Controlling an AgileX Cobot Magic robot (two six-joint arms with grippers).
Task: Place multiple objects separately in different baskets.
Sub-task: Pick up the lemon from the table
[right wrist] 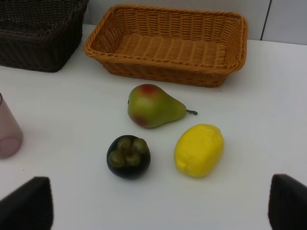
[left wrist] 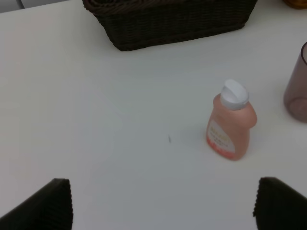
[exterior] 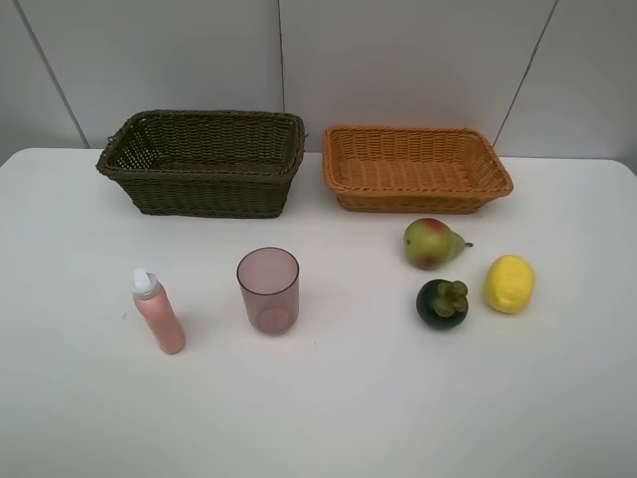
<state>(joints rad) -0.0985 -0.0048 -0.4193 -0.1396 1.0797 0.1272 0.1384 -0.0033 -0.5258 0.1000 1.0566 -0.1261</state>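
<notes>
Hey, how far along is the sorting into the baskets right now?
Nothing is done yet: the dark basket and the orange basket both look empty. Nothing is in hand either; the left gripper and right gripper are open, holding nothing. All five things sit on the table, waiting to be moved: bottle, cup, pear, mangosteen and lemon.

White table (exterior: pixel 328 418), olive basket (exterior: pixel 199 194), orange basket (exterior: pixel 408 199), bottle (exterior: pixel 161 317), cup (exterior: pixel 268 291), pear (exterior: pixel 430 243), mangosteen (exterior: pixel 442 304), lemon (exterior: pixel 510 284)

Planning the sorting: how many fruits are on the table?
3: pear nearest the orange basket, mangosteen nearer the camera, lemon right of the mangosteen. None seems hidden.
</notes>
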